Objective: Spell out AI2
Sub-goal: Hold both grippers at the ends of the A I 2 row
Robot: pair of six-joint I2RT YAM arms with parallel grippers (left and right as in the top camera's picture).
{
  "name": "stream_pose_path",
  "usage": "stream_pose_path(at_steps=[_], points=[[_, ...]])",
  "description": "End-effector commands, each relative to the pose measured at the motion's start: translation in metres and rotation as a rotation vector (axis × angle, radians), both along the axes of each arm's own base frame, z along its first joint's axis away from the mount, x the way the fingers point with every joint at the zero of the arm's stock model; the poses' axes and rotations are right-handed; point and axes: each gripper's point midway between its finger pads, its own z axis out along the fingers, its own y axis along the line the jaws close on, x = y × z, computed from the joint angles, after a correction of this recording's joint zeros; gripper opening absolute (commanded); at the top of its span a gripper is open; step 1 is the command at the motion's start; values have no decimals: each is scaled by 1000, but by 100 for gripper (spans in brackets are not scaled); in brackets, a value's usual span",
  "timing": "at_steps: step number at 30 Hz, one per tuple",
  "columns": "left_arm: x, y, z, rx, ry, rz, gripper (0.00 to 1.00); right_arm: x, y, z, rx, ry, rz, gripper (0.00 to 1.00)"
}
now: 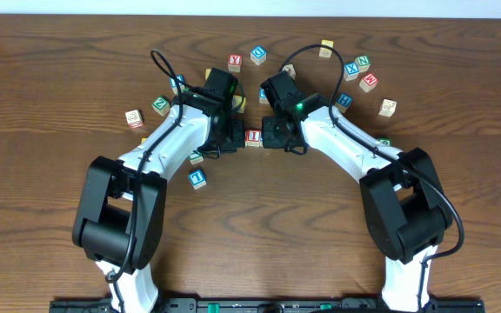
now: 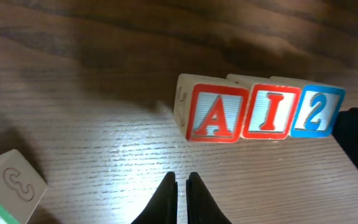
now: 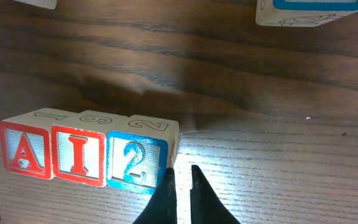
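Observation:
Three letter blocks stand in a touching row that reads A, I, 2: a red A block [image 2: 213,116], a red I block [image 2: 270,112] and a blue 2 block [image 2: 316,112]. In the right wrist view they are the A [image 3: 23,149], the I [image 3: 78,152] and the 2 [image 3: 135,158]. In the overhead view the row [image 1: 252,137] lies between both grippers. My left gripper [image 2: 182,178] is shut and empty, just in front of and left of the A. My right gripper [image 3: 181,169] is shut and empty, its left finger at the 2 block's right edge.
Loose letter blocks lie scattered at the back [image 1: 258,55], at the right [image 1: 370,82] and at the left [image 1: 134,118]. A blue one [image 1: 197,177] lies by the left arm. A block marked 3 [image 2: 8,186] sits near the left gripper. A blue-edged block [image 3: 309,9] lies beyond the right gripper.

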Motion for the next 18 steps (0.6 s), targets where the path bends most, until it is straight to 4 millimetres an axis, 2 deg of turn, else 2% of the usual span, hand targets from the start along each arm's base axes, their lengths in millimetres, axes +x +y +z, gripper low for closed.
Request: stream_pose_path(at_steps=[1, 18], points=[[-3, -4, 1, -16, 7, -2, 7, -4, -2, -6, -7, 16, 1, 5], [-6, -15, -1, -10, 1, -30, 8, -4, -2, -6, -8, 17, 1, 4]])
